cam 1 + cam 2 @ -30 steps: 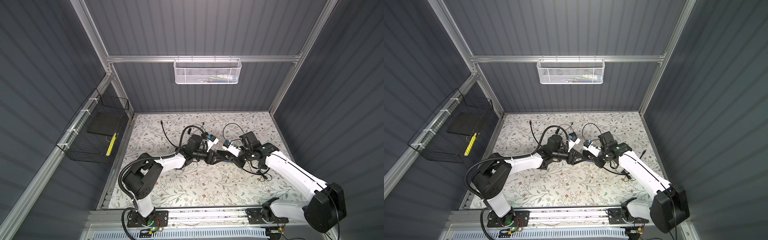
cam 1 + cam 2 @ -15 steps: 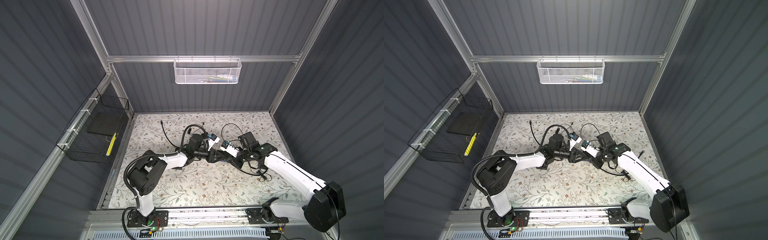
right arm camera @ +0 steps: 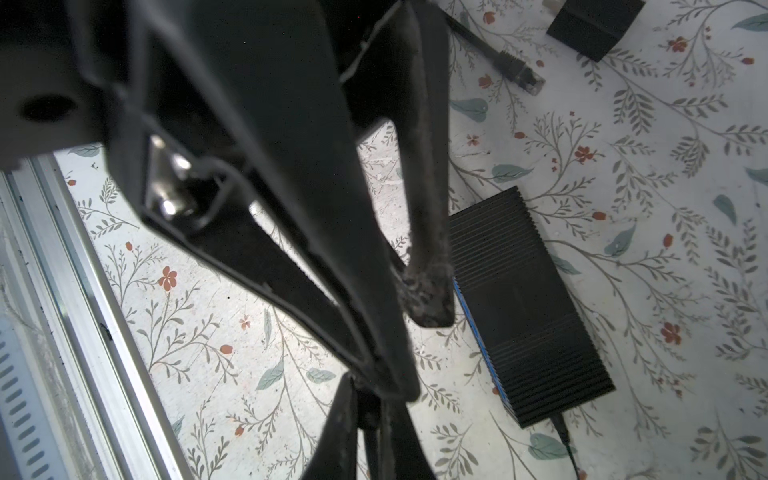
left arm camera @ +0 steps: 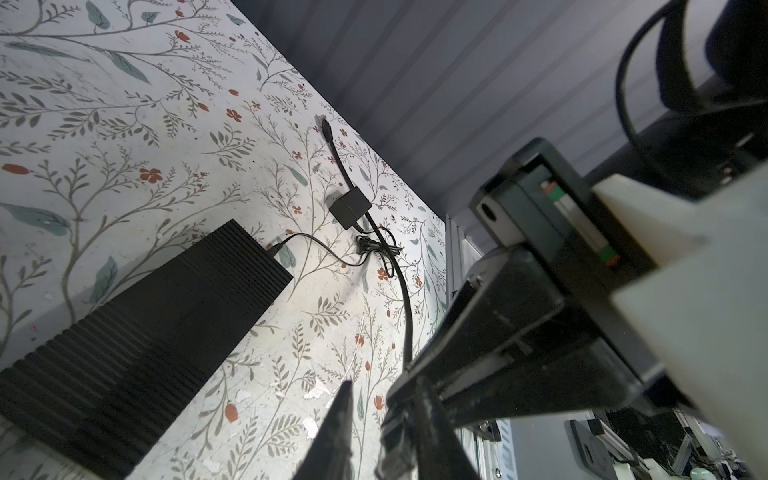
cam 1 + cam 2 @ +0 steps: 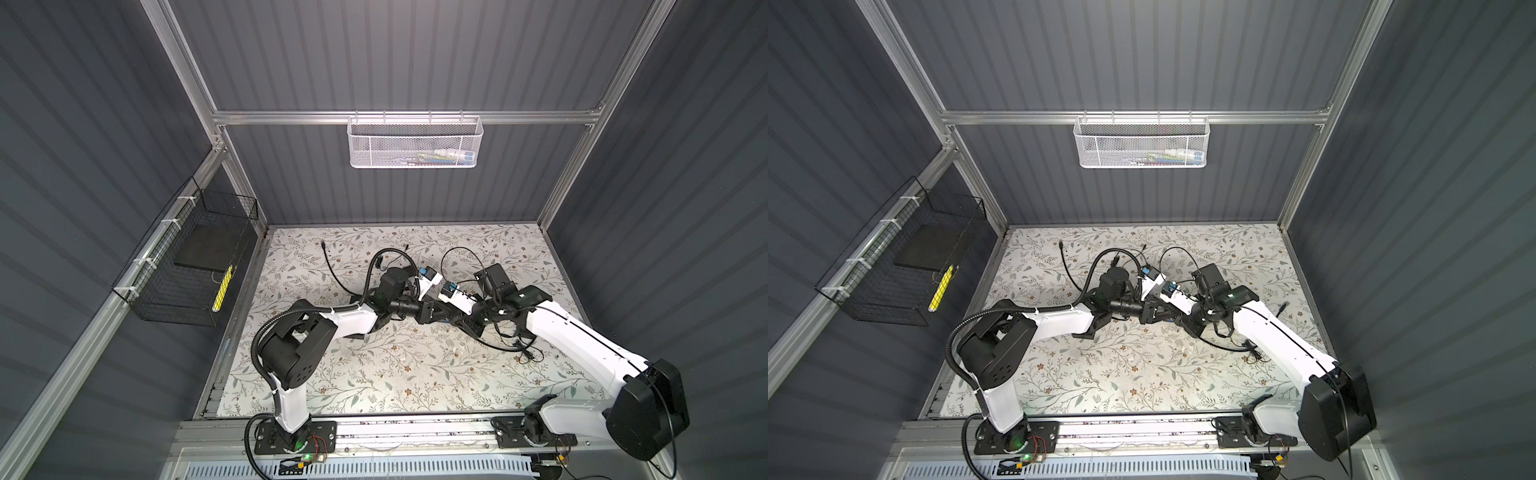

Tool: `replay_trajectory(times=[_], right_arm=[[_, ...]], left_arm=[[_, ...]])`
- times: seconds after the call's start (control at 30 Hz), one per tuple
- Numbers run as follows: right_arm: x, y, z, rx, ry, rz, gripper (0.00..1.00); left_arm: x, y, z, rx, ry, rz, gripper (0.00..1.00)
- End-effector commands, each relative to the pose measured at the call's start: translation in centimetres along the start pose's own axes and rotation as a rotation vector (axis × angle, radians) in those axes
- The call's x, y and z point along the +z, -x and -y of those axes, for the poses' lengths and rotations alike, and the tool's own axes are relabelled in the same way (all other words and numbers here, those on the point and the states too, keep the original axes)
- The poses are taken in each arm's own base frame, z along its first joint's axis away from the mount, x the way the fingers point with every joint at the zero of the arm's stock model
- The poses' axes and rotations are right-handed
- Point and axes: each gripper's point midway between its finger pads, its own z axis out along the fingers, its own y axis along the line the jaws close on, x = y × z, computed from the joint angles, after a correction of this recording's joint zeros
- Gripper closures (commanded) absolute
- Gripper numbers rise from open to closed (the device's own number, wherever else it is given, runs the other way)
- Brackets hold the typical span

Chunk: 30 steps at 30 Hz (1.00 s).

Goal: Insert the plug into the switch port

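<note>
Counting the cell: arms, grippers, baskets and adapter cubes are coming in twos, plug ends in more, the rest in ones.

Two arms are reaching in, a left arm (image 5: 353,326) and a right arm (image 5: 582,340), each carrying one gripper: the left gripper (image 4: 380,424) and the right gripper (image 3: 370,428). One ribbed black switch (image 3: 528,307), two small black adapter cubes (image 4: 350,206) and at least three loose plug ends are lying on one floral mat (image 5: 395,374). Two baskets are hanging: one white mesh basket (image 5: 415,145) and one black wire basket (image 5: 187,270).

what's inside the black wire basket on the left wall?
The black wire basket holds a flat black slab and, on the side facing the table, a yellow strip. Nothing else shows through the mesh; whatever lies under the slab is covered.
</note>
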Motion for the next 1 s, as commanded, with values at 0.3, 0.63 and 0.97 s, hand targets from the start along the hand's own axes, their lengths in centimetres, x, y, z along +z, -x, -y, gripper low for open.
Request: replay_trajectory(times=[0.3, 0.63, 0.97], right_arm=[[-0.2, 0.5, -0.1, -0.006, 0.002, 0.016, 0.97], [-0.5, 0.8, -0.2, -0.010, -0.002, 0.026, 0.97], [-0.5, 0.8, -0.1, -0.006, -0.007, 0.028, 0.96]], left_arm=[[0.1, -0.8, 0.7, 0.007, -0.053, -0.023, 0.74], [0.0, -1.4, 0.8, 0.015, -0.059, -0.046, 0.76], [0.0, -1.7, 0.8, 0.009, -0.072, -0.045, 0.88]])
